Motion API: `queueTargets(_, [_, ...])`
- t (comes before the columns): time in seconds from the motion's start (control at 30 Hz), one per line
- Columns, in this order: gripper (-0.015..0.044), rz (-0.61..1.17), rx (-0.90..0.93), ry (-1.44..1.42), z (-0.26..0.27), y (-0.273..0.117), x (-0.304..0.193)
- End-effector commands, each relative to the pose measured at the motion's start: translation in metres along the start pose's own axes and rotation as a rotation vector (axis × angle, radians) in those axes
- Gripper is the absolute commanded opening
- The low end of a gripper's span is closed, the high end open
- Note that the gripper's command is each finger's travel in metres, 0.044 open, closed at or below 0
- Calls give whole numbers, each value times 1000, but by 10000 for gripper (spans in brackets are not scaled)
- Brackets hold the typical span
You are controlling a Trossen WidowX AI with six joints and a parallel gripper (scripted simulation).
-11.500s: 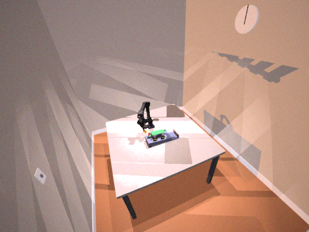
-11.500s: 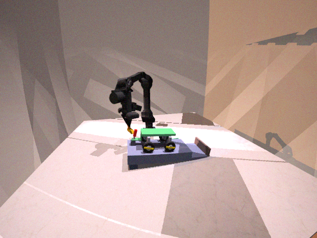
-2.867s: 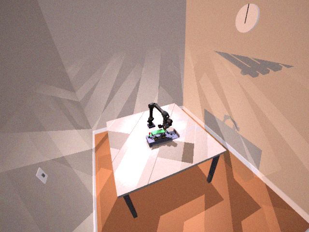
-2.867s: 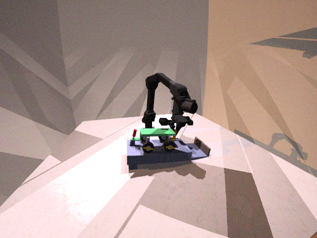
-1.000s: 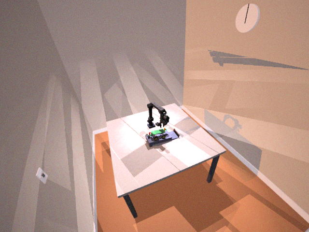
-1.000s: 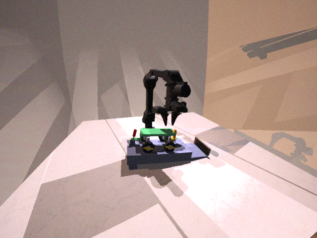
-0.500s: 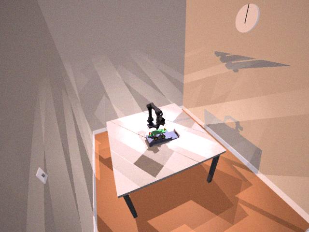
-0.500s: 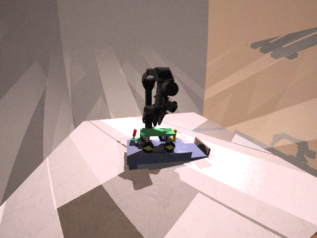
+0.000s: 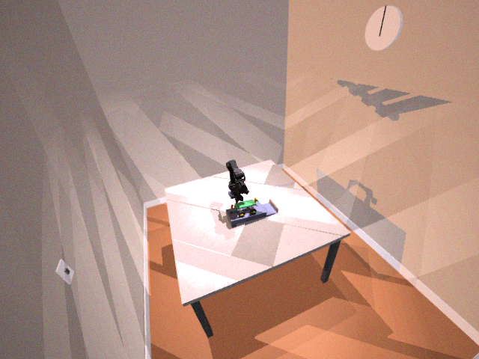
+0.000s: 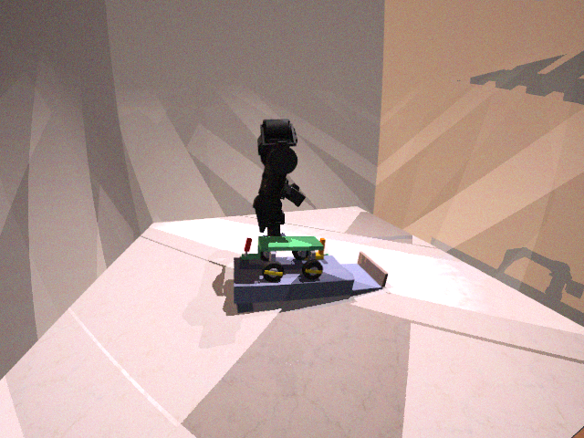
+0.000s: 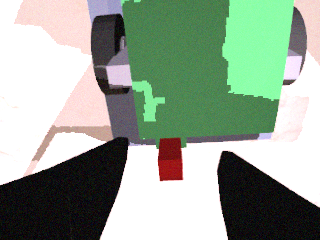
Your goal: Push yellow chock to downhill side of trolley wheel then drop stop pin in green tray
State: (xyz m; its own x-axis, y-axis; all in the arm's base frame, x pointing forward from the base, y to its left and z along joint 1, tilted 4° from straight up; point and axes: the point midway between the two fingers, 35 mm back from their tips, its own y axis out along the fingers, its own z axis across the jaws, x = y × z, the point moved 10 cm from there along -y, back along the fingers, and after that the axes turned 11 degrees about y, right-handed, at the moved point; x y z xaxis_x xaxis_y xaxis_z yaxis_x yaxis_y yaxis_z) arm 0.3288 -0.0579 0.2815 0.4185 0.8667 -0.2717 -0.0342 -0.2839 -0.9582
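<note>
The green trolley [image 9: 245,203] [image 10: 292,243] [image 11: 185,65] stands on the blue-grey ramp [image 10: 292,293] [image 11: 122,117]. The red-headed stop pin [image 9: 232,206] [image 10: 247,245] [image 11: 170,167] is upright at its uphill end. The chock's orange handle [image 9: 255,200] [image 10: 322,245] and yellow body stand at the trolley's downhill end, by the far-side wheel; contact with the wheel cannot be told. My gripper [image 11: 173,149] is open and empty, its fingers apart on either side of the pin's head in the wrist view, above it. The green tray is mostly hidden behind the ramp and trolley.
The ramp's low end has an upright end board [image 9: 274,205] [image 10: 372,270]. The trolley's near-side wheels [image 10: 273,272] face the exterior view. The arm [image 10: 278,160] rises behind the ramp. The ramp stands on the pale table [image 9: 209,266].
</note>
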Motion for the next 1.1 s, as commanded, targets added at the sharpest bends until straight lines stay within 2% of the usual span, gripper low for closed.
queueTargets(0.0, [190,27,1,-134,-6,0,-15])
queueTargets(0.33, [190,37,5,-191,-8,2,-21])
queueTargets(1.07, [190,37,5,-191,-8,31,-22])
